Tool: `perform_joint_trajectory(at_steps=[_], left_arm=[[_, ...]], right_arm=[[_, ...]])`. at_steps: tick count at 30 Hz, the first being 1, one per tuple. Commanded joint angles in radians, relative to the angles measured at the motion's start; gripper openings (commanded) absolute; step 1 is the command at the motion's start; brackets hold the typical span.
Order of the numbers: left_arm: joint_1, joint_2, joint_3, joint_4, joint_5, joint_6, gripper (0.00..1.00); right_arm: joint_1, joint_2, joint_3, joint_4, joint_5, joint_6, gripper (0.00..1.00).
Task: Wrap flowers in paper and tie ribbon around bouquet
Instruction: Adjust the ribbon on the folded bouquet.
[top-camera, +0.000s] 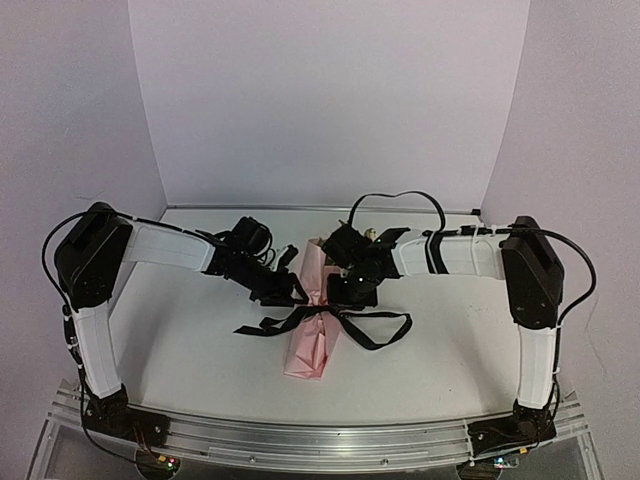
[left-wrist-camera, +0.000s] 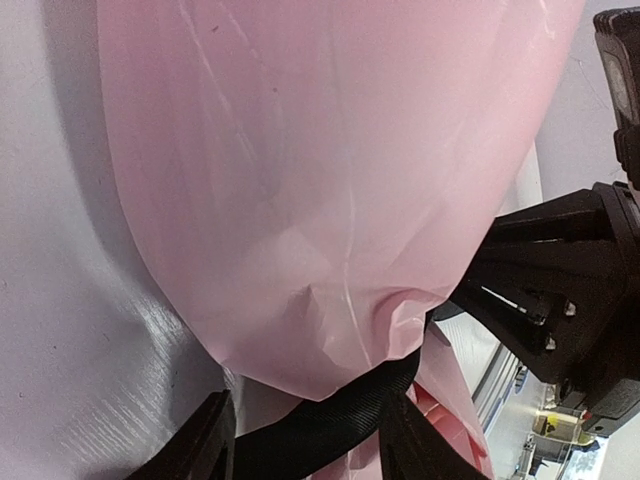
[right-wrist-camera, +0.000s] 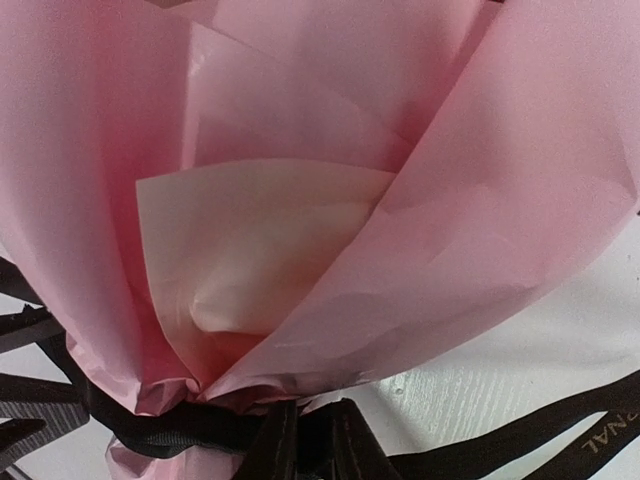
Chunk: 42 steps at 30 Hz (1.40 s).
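Note:
The bouquet (top-camera: 312, 345) lies mid-table, a slim cone of pink paper (left-wrist-camera: 300, 180) with its narrow end toward me. The black ribbon (top-camera: 375, 330) circles its waist, loops and tails spreading to both sides. My left gripper (top-camera: 297, 295) sits at the cone's left side. Its jaws (left-wrist-camera: 310, 445) stand apart with the ribbon band (left-wrist-camera: 330, 415) running between them. My right gripper (top-camera: 340, 293) is at the cone's right side, its fingers (right-wrist-camera: 305, 440) pressed together on the ribbon (right-wrist-camera: 150, 430) at the pinched waist. The flowers are mostly hidden behind my right wrist.
A lettered ribbon tail (right-wrist-camera: 600, 430) trails across the white table to the right. The right arm's black gripper body (left-wrist-camera: 560, 290) is close beside the left one. White booth walls stand on three sides, and an aluminium rail (top-camera: 320, 435) runs along the near edge.

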Motion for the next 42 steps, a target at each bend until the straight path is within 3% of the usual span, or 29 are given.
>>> perform_joint_trajectory(at_steps=[1, 5, 10, 19, 42], left_arm=[[-0.008, 0.024, 0.041, 0.007, -0.015, 0.023, 0.44], [-0.01, 0.034, 0.056, 0.025, -0.035, 0.009, 0.38], [-0.013, 0.052, 0.064, 0.036, -0.053, -0.001, 0.3], [-0.014, 0.031, 0.035, 0.062, -0.101, -0.005, 0.01], [0.012, -0.023, -0.033, 0.033, -0.121, 0.029, 0.0]], right_arm=[[0.002, 0.014, 0.03, 0.017, 0.009, 0.0, 0.06], [0.002, 0.012, 0.02, 0.02, 0.001, -0.003, 0.01], [0.002, -0.006, -0.004, 0.021, 0.016, -0.002, 0.0], [0.0, -0.031, -0.039, 0.025, 0.04, 0.0, 0.0], [-0.104, -0.204, -0.301, 0.092, 0.103, 0.024, 0.0]])
